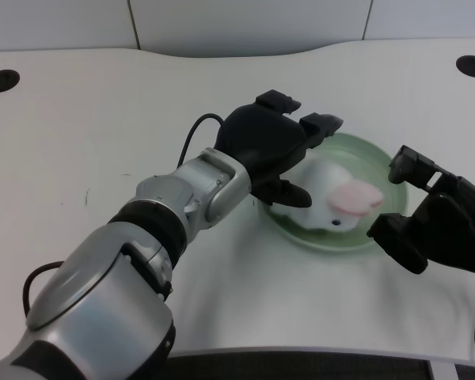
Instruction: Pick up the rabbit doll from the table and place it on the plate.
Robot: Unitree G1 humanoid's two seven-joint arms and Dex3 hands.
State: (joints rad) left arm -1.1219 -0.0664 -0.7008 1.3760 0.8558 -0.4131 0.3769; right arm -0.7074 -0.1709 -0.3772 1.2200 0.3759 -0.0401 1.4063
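Head view: the rabbit doll (326, 199) lies in the green plate (372, 162), its pink ears pointing right toward the idle right hand (435, 222), so its long axis runs roughly left to right across the plate. The left hand (273, 150) sits just beside and partly over the doll's left end, at the plate's left rim; the doll lies to the right of and below the palm. The hand's fingers (321, 124) are spread apart above the doll and hold nothing, while the thumb, low on the near side, looks to be touching or nearly touching the doll's white body; which of the two I cannot tell. Judging from this, the doll is already placed, and what remains is for the left hand to lift clear without dragging it. The white table (79, 134) carries the plate.
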